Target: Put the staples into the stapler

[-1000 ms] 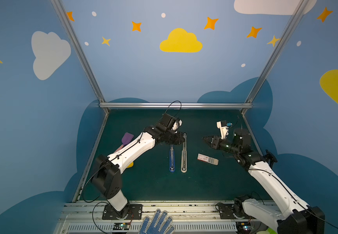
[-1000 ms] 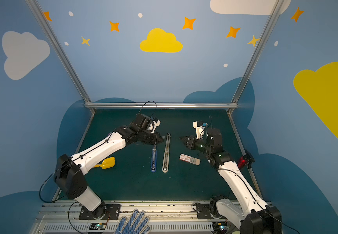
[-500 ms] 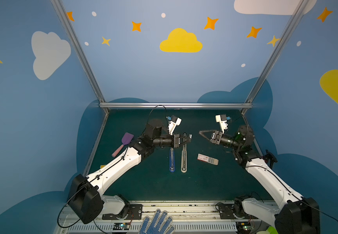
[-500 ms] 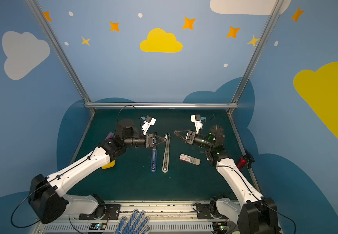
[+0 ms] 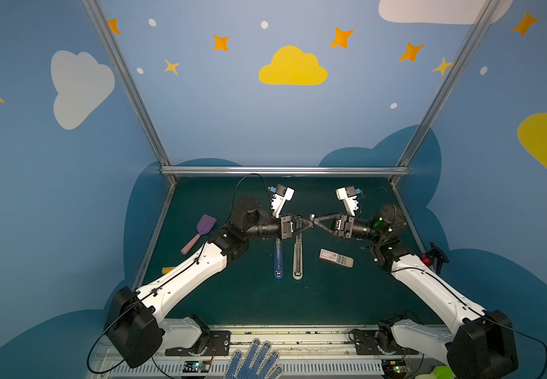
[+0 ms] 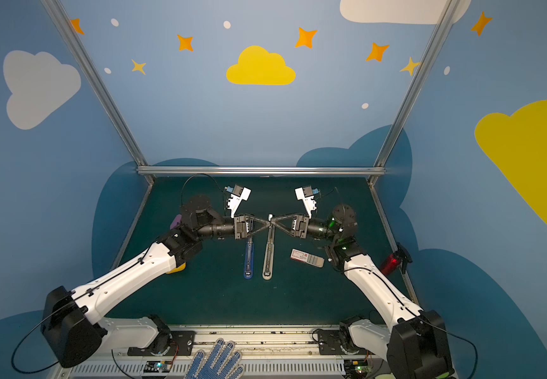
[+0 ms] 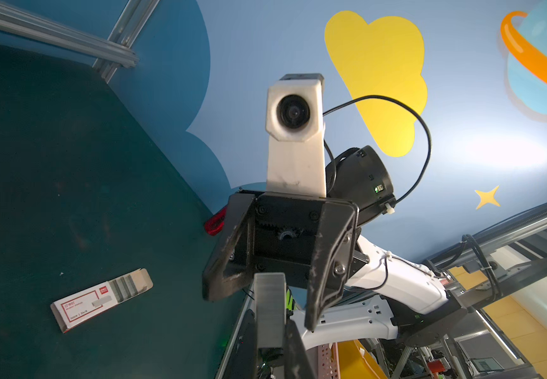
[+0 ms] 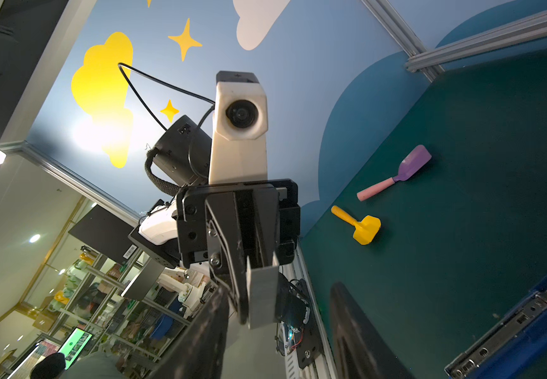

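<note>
Gripped a short grey strip of staples [image 7: 269,311] in the left fingers [image 8: 226,246], closed almost fully on one end of it, up off the surface [image 5: 331,295] and over the far end of the pale stapler [image 5: 297,262], with the blue stapler [image 5: 278,262] lying just beside that one. Spread the right fingers [image 7: 329,259] wide, one to each side of the strip's free end, with a gap on both sides and no hold on anything. Saw the box [image 5: 336,258] lying flat on the surface near the pale stapler, tray slid partly out and more staples showing in it.

Judged the strip very light and stiff along its length, yet brittle: likely to snap into pieces if bent or pinched hard. Judged its metal sides slick too, so liable to pivot in a hold on one end alone. Best taken squarely and gently across the two flat outer faces of the free half, before any letting go by the left fingers. Could not tell which stapler was meant to take it.
</note>
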Robot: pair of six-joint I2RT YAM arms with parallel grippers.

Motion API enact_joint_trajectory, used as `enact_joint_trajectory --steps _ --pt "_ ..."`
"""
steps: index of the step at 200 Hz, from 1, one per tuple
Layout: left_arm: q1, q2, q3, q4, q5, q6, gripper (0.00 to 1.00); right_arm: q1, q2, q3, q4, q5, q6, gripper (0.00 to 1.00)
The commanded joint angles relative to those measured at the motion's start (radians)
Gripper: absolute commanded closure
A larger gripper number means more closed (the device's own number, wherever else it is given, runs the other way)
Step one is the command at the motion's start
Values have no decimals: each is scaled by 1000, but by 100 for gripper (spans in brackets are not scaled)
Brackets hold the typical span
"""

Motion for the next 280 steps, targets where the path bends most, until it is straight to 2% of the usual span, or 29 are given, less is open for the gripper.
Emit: enact_joint_trajectory --steps 1,78,125,158,210,247,280 --pt "-7 -23 -9 45 24 -10 86 3 6 38 130 -13 56 50" --pt "-12 -35 -15 61 21 -19 86 7 18 47 194 -37 108 58" --pt "-14 -35 -11 76 23 -28 86 12 29 42 209 -57 119 56" --pt "-13 -31 -11 86 30 -34 86 16 31 46 255 -72 145 62" --pt "-15 -21 -14 114 44 -48 86 21 49 51 306 -88 179 62" --pt "-17 -14 -10 119 59 -50 86 21 47 55 311 -82 179 67" --pt "-18 -8 -8 125 67 -53 86 22 51 58 315 -74 178 76"
